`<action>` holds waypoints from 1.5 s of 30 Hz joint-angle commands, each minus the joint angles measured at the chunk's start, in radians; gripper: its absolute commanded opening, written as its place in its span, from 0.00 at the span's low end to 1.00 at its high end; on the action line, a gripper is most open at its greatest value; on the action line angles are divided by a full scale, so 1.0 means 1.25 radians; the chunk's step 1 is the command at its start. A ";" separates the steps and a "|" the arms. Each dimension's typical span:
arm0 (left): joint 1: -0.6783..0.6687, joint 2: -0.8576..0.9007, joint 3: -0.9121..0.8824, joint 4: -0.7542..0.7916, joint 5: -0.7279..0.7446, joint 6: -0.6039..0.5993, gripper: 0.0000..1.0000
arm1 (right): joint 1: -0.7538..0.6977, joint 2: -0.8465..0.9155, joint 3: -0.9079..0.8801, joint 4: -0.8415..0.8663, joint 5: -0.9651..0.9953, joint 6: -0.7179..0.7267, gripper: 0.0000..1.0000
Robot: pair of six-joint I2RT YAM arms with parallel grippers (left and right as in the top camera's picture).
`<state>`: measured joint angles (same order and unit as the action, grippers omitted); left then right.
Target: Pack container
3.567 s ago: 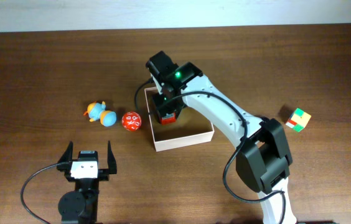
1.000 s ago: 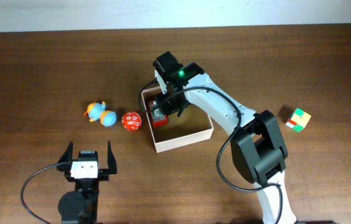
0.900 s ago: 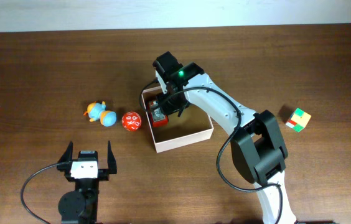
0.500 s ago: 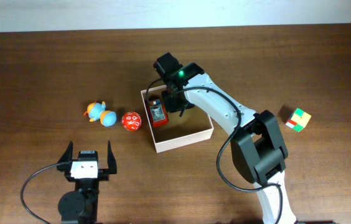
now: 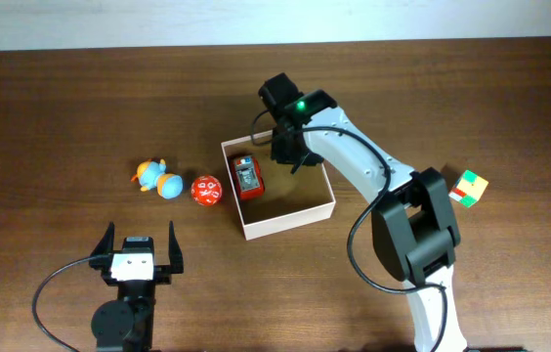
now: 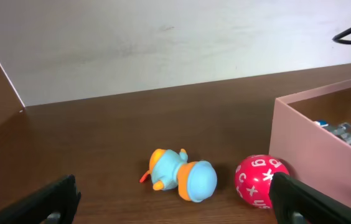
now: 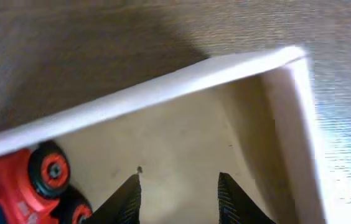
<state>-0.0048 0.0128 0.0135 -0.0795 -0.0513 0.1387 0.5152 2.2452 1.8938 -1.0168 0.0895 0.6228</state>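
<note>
Got the container (image 5: 290, 223) sitting about mid-way across the counter (image 5: 61, 108), red toy car (image 5: 246, 177) lying inside along its 9 o'clock wall. Seeing the right gripper (image 5: 285, 152) over the box's 12 o'clock rim, jaws slightly apart, gripping nothing. Spotting the left gripper (image 5: 141, 240) at 7 o'clock, jaws spread wide. Also a red ball (image 5: 206, 190) and duck toy (image 5: 157, 179) at the box's 9 o'clock.

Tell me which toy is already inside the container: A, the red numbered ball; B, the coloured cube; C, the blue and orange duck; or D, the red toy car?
D: the red toy car lies inside the container by its left wall, while the red numbered ball, the duck and the cube sit on the table outside it.
</note>
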 commanded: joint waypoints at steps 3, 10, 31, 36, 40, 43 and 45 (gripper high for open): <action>-0.003 -0.006 -0.004 -0.001 0.009 0.010 0.99 | -0.025 0.002 -0.005 -0.001 0.019 0.056 0.35; -0.003 -0.006 -0.003 -0.001 0.009 0.010 0.99 | -0.055 0.002 -0.005 0.000 0.009 0.117 0.34; -0.003 -0.006 -0.004 -0.001 0.009 0.010 0.99 | -0.073 0.002 -0.005 0.004 -0.002 0.229 0.34; -0.003 -0.006 -0.003 -0.001 0.009 0.010 0.99 | -0.074 0.002 -0.005 0.009 -0.001 0.243 0.34; -0.003 -0.006 -0.004 -0.001 0.009 0.010 0.99 | -0.074 0.002 -0.005 0.009 -0.002 0.244 0.34; -0.003 -0.006 -0.004 -0.001 0.009 0.010 0.99 | -0.079 0.002 -0.005 0.005 -0.002 0.271 0.34; -0.003 -0.006 -0.004 -0.001 0.009 0.010 0.99 | -0.085 0.002 -0.005 0.002 -0.005 0.285 0.34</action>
<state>-0.0048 0.0128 0.0135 -0.0795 -0.0513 0.1387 0.4305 2.2452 1.8938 -1.0103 0.0845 0.9306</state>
